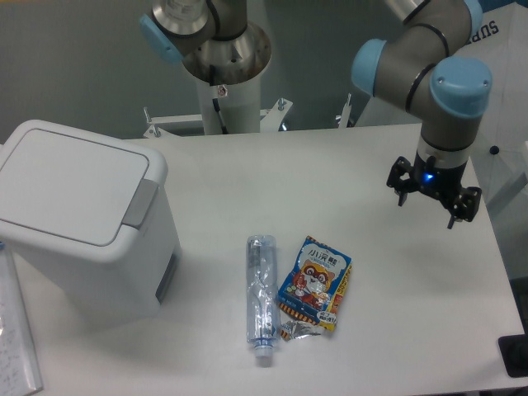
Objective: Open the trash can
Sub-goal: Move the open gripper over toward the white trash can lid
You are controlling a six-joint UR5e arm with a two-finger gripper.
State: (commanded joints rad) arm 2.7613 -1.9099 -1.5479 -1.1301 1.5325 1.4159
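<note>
You've got little readable text here. The snack bag (314, 283) carries printed characters at top, above a cartoon face, and they're large enough to make out. Dark letters show on the light panel (487, 30) at top right, cut off by the arm; only approx. "SU" reads. Nothing legible elsewhere.
</note>
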